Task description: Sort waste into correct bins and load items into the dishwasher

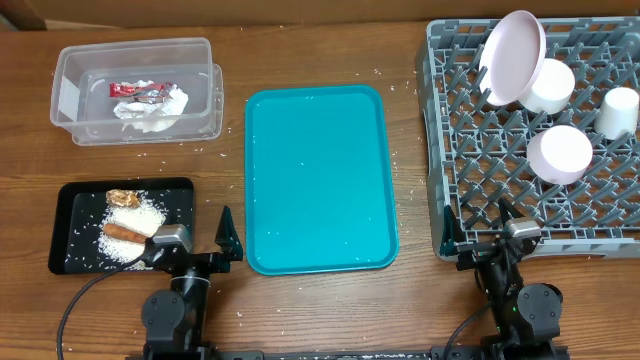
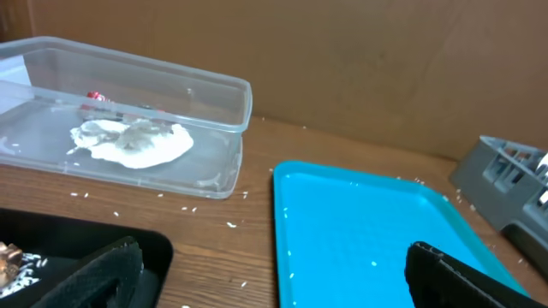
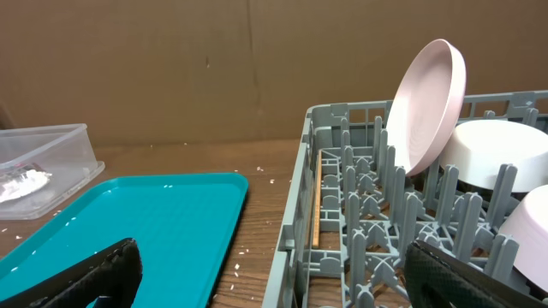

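Near table [image 1: 400, 310] front edge, left gripper [image 2: 274, 287] and right gripper [image 3: 274, 278] both spread wide, empty. Pink bowl [image 1: 513, 57] and cup [image 1: 617, 110] in dish rack [image 1: 470, 170]; wrapper [image 1: 138, 91] in clear tub [image 1: 135, 48], black tray [image 1: 60, 225] filled. Looks finished; at most stray rice [image 1: 200, 152] left to pinch.

The large tray [image 1: 320, 180] lies mid-table. Left of it, at the back, sits the tub [image 1: 135, 42] with the wrapper [image 1: 136, 92] and napkins [image 1: 160, 108] inside. In front of the tub, the rimmed tray [image 1: 180, 205] carries the rice [image 1: 135, 218], the sausage stick [image 1: 125, 232] and, behind them, the food lump [image 1: 121, 197]. Right of the large tray stands the dish rack [image 1: 470, 170], holding the plate [image 1: 513, 58] (back row), one bowl [image 1: 548, 86] just beside it, another bowl [image 1: 559, 153] in front, and the cup [image 1: 617, 110] at the right side
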### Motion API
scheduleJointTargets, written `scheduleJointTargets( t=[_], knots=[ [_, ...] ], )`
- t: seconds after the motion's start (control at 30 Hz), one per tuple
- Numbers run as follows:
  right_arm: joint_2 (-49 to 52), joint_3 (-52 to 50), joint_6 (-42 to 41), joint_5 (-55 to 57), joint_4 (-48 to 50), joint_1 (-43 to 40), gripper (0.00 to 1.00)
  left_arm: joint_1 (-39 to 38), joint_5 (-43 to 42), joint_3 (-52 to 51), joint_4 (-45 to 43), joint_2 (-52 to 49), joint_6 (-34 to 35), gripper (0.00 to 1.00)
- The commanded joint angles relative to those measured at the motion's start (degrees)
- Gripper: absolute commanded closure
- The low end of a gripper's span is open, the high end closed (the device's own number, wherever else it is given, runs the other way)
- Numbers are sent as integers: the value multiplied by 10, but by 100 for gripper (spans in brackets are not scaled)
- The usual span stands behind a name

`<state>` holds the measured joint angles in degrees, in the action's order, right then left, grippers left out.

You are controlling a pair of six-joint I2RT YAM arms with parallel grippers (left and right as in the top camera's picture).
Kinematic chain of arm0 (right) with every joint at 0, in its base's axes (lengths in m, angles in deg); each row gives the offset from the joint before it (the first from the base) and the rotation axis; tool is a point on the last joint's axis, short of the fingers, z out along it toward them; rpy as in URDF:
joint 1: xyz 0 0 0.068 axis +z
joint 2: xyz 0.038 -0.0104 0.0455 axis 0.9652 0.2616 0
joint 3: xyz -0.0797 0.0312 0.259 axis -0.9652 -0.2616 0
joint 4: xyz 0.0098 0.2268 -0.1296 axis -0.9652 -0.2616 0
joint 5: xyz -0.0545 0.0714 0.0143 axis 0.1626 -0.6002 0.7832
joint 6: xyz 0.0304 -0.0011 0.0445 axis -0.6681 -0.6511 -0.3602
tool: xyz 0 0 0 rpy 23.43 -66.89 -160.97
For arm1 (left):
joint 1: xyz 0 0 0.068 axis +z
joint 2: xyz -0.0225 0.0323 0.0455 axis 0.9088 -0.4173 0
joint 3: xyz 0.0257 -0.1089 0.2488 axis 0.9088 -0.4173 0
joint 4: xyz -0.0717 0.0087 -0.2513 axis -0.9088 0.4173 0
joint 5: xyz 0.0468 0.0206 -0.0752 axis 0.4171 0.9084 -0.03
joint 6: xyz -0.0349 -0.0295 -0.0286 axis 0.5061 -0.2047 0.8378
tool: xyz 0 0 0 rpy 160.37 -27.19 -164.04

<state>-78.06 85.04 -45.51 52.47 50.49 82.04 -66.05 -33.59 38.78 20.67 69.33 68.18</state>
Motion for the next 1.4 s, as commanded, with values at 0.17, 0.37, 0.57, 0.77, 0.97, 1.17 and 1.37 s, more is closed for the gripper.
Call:
scheduleJointTargets(
  t=[0.17, 0.37, 0.57, 0.77, 0.97, 1.17, 1.37],
  knots=[
    [-6, -6, 2, -1, 4, -2, 0, 4, -5, -2, 8, 10, -135, 0],
    [-6, -6, 2, -1, 4, -2, 0, 4, -5, -2, 8, 9, -135, 0],
    [-6, -6, 2, -1, 4, -2, 0, 4, -5, -2, 8, 9, -135, 0],
    [-6, -6, 2, -1, 4, -2, 0, 4, -5, -2, 8, 9, -135, 0],
    [-6, -6, 2, -1, 4, -2, 0, 4, -5, -2, 8, 9, -135, 0],
    [-6, -6, 2, -1, 4, -2, 0, 4, -5, -2, 8, 9, -135, 0],
    [-6, -6, 2, -1, 4, -2, 0, 4, -5, -2, 8, 9, -135, 0]
  ],
)
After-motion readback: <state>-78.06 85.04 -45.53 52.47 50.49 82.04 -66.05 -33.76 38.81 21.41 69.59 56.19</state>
